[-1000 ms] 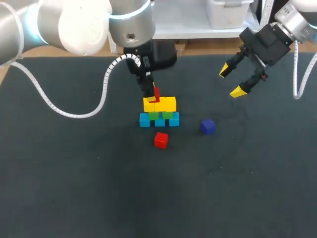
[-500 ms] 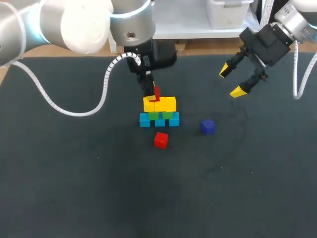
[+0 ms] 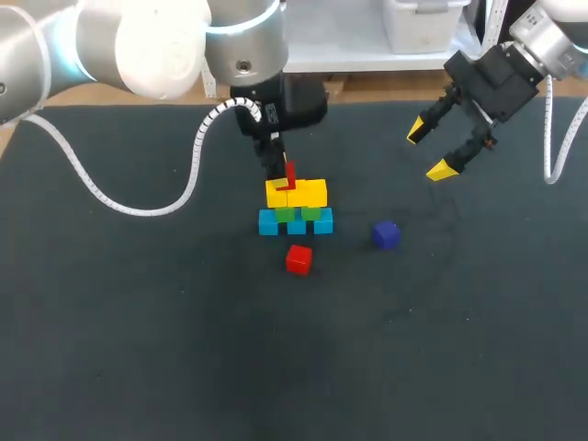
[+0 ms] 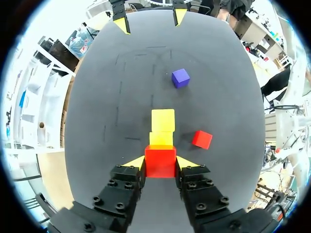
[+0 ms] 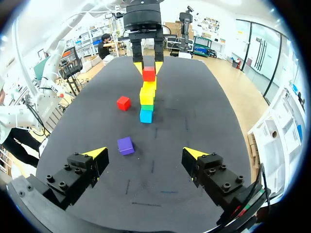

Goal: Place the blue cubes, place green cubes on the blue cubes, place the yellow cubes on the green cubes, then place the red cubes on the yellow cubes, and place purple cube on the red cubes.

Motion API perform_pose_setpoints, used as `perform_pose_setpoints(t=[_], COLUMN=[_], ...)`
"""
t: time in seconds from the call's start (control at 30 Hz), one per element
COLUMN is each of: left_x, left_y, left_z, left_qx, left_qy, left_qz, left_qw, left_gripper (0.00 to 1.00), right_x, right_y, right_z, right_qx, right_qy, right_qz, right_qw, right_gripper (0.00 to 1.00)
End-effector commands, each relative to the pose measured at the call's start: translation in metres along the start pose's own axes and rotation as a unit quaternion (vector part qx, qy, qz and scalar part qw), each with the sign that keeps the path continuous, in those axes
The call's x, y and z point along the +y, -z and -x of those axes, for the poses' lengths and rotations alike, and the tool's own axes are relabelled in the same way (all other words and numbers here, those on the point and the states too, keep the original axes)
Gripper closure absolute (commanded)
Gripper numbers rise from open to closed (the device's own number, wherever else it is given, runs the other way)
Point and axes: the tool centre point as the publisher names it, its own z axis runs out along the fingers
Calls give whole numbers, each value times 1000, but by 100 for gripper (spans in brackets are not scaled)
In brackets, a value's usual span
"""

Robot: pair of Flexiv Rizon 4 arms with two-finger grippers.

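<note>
Here, left gripper [image 4: 160, 164] clamps red cube [image 4: 160, 156] over stack [image 3: 296, 207]; right gripper [image 3: 430, 151] gapes wide.

smooth plastic-looking red cube [image 4: 160, 162], matt dark table [image 3: 184, 349]

Your left arm [image 3: 138, 41] had thick, rounded links in white and brushed silver, with a thin light-blue ring at the joints. A white ribbed cable [image 3: 138, 213] went in a long loop from this arm to the black body of the left gripper [image 3: 288, 179]. Your right arm [image 3: 551, 28] had the same silver and white shell, its own white cable [image 3: 548, 129], and a black, boxy right gripper [image 3: 430, 150]. In the wrist views the fingers [image 4: 119, 191] were black angular blocks, each one carrying several round black screws [image 4: 112, 183], and each one ended in a bright yellow, wedge-shaped tip [image 5: 95, 153].
</note>
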Motion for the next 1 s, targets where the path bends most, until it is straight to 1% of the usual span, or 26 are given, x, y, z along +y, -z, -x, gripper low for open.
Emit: perform_pose_setpoints(t=[0.03, 0.17, 0.3, 0.53, 0.6, 0.67, 0.73, 0.83, 1.0], left_x=[4, 5, 5, 4, 4, 4, 4, 4, 4], left_y=[0, 0, -1, -1, -1, -1, -1, -1, -1], left_z=[1, 1, 0, 0, -1, -1, -1, -1, 0], left_qx=[2, 3, 3, 4, 4, 4, 4, 3, 3], left_qy=[-1, -1, -2, -3, -3, -2, -2, -3, -5], left_qz=[-4, -5, -8, -9, -9, -10, -10, -12, -13], left_qw=[1000, 1000, 1000, 1000, 1000, 1000, 1000, 1000, 1000], left_gripper=[100, 100, 97, 97, 95, 88, 87, 81, 82], right_x=[-1, -1, -1, -1, -1, -1, -1, -1, -1], right_y=[0, 0, 0, 0, 0, 0, 0, 0, 0], right_z=[0, 0, 0, 0, 0, 0, 0, 0, 0], right_qx=[-1, -1, -1, -1, -1, -1, -1, -1, -1], right_qy=[1, 1, 1, 1, 1, 1, 1, 1, 1], right_qz=[0, 0, 0, 0, 0, 0, 0, 0, 0], right_qw=[1000, 1000, 1000, 1000, 1000, 1000, 1000, 1000, 1000], right_gripper=[0, 0, 0, 0, 0, 0, 0, 0, 0])
